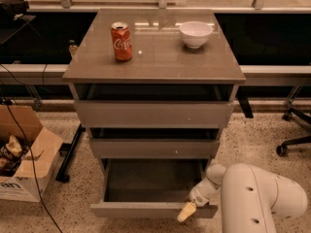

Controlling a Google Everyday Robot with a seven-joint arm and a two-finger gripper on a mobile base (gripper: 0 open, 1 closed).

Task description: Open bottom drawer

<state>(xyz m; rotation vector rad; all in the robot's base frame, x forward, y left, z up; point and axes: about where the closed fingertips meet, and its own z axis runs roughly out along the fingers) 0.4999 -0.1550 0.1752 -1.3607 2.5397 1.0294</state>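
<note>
The bottom drawer [146,209] of the grey-brown cabinet stands pulled well out, its dark grey inside [150,178] showing empty. Its slim flat front panel runs along the lower edge of the view. My gripper [187,211] is at the right part of that front panel's top edge, its cream-coloured fingertip [185,212] pointing down-left over the panel. My white arm [257,198] fills the lower right corner. The middle drawer [154,148] and the tall top drawer [153,113] each stand slightly out.
A red cola can [121,41] and a white bowl [195,34] stand on the cabinet top [155,57]. An open cardboard box [24,154] with cables sits on the floor at left. An office chair base [294,140] is at right.
</note>
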